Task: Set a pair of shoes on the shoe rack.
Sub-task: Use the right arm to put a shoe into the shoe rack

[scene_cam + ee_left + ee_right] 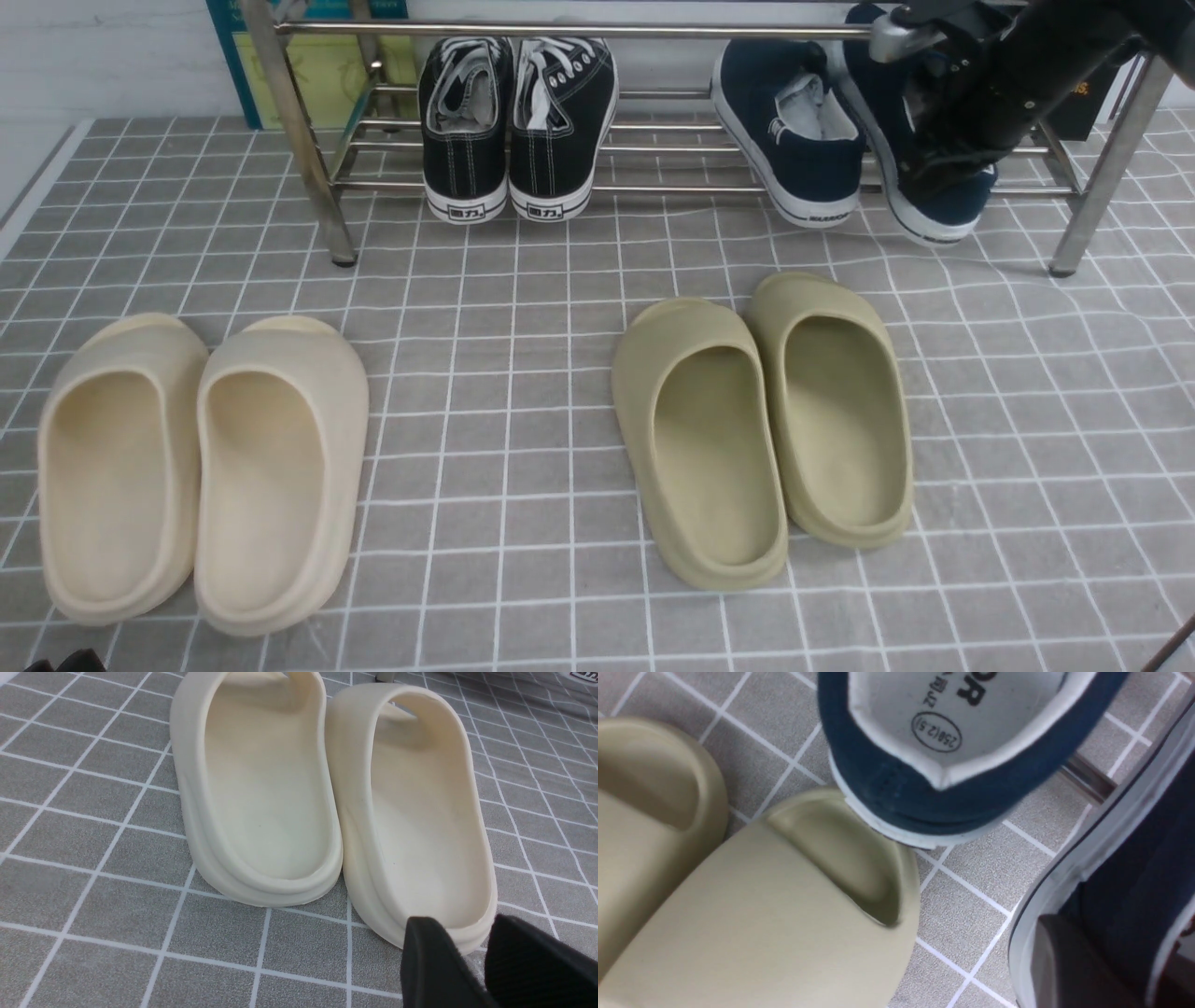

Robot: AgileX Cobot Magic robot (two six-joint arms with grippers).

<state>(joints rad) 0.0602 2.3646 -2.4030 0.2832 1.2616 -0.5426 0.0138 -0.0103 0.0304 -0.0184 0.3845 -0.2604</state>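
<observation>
The silver shoe rack (653, 189) stands at the back. One navy slip-on (794, 140) rests on its lower bars at the right, heel toward me; its heel also shows in the right wrist view (896, 788). My right gripper (924, 149) is shut on the second navy slip-on (943, 205), which is tilted on its side just right of the first, heel over the front bar. In the right wrist view one dark finger (1064, 961) presses that shoe (1125, 868). My left gripper (462, 926) is low at the front left, slightly open and empty, at the heel of a beige slipper (420, 812).
Black lace-up sneakers (518, 121) sit on the rack's left half. Beige slippers (201, 467) lie front left and olive slippers (761, 420) front centre-right on the grey tiled mat. Rack legs (1106, 159) flank the shelf; an olive slipper toe (784, 905) lies just below the navy heel.
</observation>
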